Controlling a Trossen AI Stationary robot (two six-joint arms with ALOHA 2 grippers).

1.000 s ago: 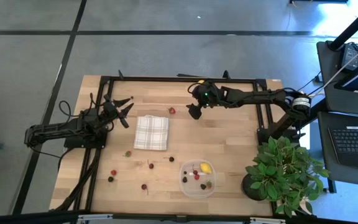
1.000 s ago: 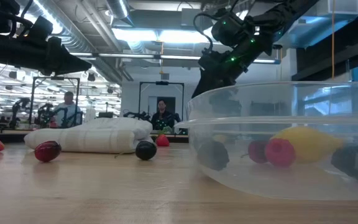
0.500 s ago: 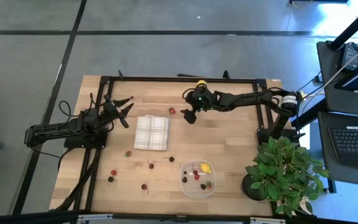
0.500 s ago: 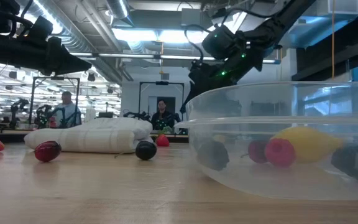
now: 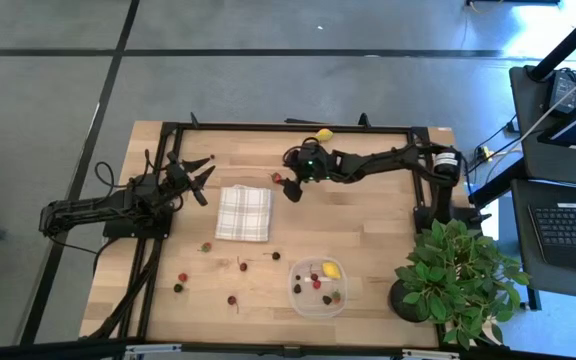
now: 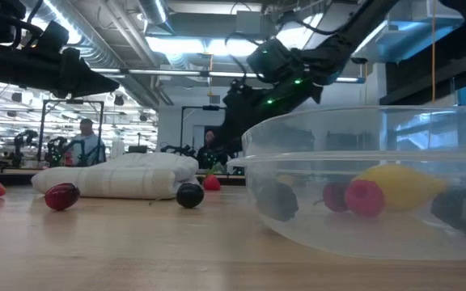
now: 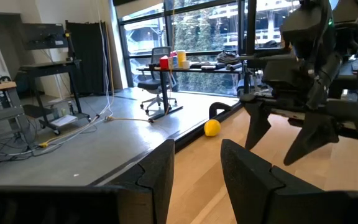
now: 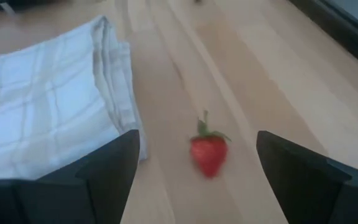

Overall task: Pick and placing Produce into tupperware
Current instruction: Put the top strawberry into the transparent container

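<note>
A small red strawberry point(image 8: 209, 154) lies on the wooden table just off the far right corner of the folded checked cloth point(image 5: 243, 212). My right gripper point(image 5: 290, 189) hangs open over the table, slanting down, with the strawberry just ahead of the gap between its fingers; it touches nothing. The clear tupperware point(image 5: 317, 286) stands near the front edge and holds a yellow lemon-like fruit point(image 5: 331, 269) and a few berries. Several more berries point(image 5: 206, 246) lie loose left of it. My left gripper point(image 5: 198, 175) waits open and level left of the cloth.
A second yellow fruit point(image 5: 324, 134) sits just inside the frame at the table's far edge. A potted green plant point(image 5: 456, 275) stands at the front right corner. A dark berry lies between the cloth and the tupperware. People show in the room behind.
My right gripper has moved toward the table's left edge and down, toward the strawberry beside the cloth, tipping further downward. Its fingers have stayed open. The strawberry and the other produce have not moved.
</note>
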